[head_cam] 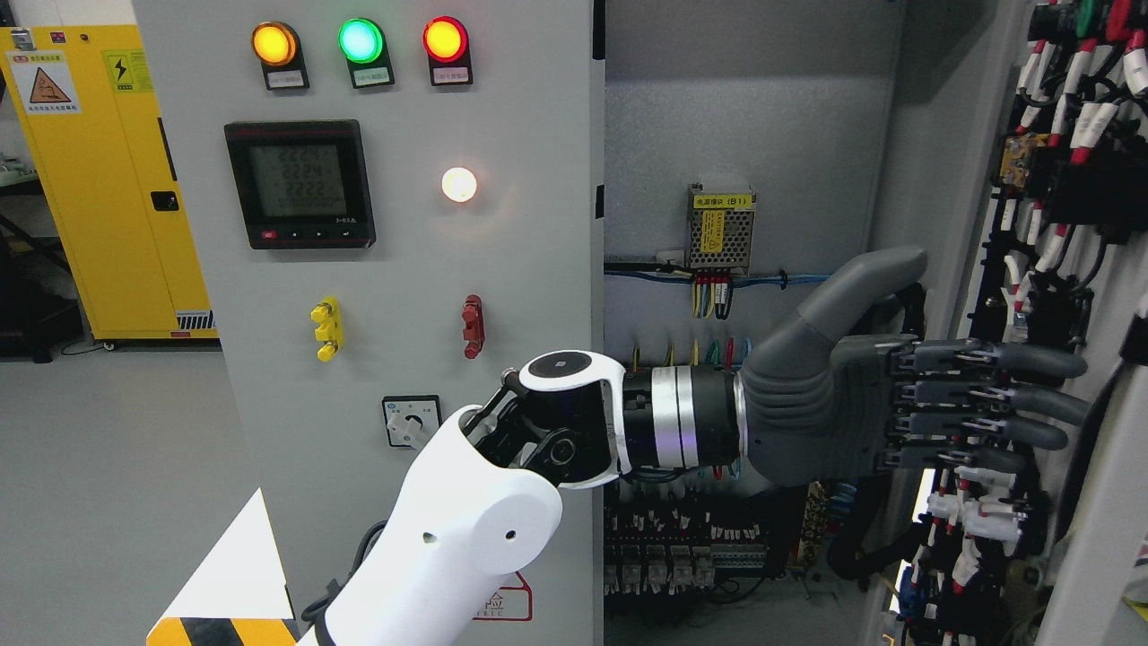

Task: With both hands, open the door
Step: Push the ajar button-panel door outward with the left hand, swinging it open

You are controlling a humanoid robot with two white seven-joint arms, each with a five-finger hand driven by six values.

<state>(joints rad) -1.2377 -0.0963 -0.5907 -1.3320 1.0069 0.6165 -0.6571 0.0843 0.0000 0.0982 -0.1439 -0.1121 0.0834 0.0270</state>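
The grey cabinet's left door [404, 269] stands shut and carries four lit lamps, a meter [299, 184] and a rotary switch [411, 420]. The right door [1076, 224] is swung open, its wired inner face showing at the far right. My left arm [457, 529] comes in from the bottom left and reaches across the opening. My left hand [978, 395] is open, fingers [1031, 399] straight and pointing right, thumb raised. The fingertips lie in front of the open door's inner wiring; whether they touch it I cannot tell. My right hand is out of view.
Inside the cabinet are a grey back panel [762, 117], a small power supply [720, 218] and rows of terminals [682, 556] low down. A yellow cabinet [99, 179] stands at the far left on the grey floor. A black-and-yellow striped edge [224, 624] shows at the bottom left.
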